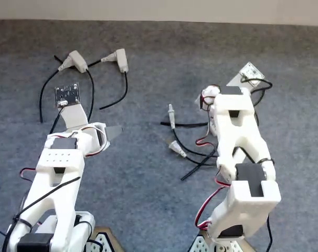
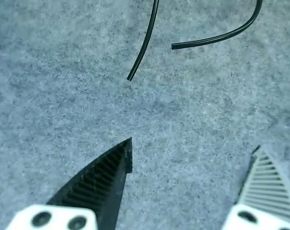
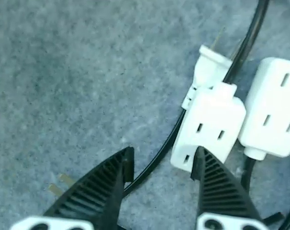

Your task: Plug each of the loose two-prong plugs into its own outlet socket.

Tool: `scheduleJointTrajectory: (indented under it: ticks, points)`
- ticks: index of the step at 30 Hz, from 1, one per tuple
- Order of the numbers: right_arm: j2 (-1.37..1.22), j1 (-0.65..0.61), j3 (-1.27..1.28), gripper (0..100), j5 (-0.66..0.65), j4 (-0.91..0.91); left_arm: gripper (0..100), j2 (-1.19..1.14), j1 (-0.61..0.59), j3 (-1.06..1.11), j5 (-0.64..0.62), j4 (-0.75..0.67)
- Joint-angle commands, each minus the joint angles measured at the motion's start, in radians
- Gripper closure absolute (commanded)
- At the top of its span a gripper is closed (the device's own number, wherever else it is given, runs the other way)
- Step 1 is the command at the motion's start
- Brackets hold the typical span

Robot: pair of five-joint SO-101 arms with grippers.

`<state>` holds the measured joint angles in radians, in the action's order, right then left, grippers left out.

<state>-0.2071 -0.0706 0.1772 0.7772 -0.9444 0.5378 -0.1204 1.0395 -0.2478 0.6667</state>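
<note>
Two loose plugs lie mid-surface, left of the right arm: far plug, near plug, with open grey surface further left. Right hand released, straddling a black cable at the edge of one white socket; second socket just beside it. Left hand released above bare surface, near two cable ends.

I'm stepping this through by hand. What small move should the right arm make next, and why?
Probably shift the right gripper slightly toward the nearer socket block and shut on it: its jaws stand open with the block's corner between them, and the plug beside it lies loose.
</note>
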Motion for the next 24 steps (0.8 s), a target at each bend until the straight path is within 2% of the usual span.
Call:
scheduleJointTrajectory:
  ticks: [1, 8, 11, 24]
  points:
    - [0.005, 0.028, -0.039, 80.0, -0.029, -0.002, 63, 0.024, 0.012, -0.005, 0.000, -0.017]
    - [0.005, 0.064, -0.186, 80.0, -0.061, -0.268, 63, 0.024, 0.013, -0.005, 0.000, -0.017]
    - [0.005, 0.064, -0.220, 79.9, -0.061, -0.320, 63, 0.024, 0.013, -0.005, 0.000, -0.017]
    - [-0.004, 0.064, -0.099, 79.9, -0.055, -0.127, 63, 0.024, 0.013, -0.005, 0.000, -0.017]
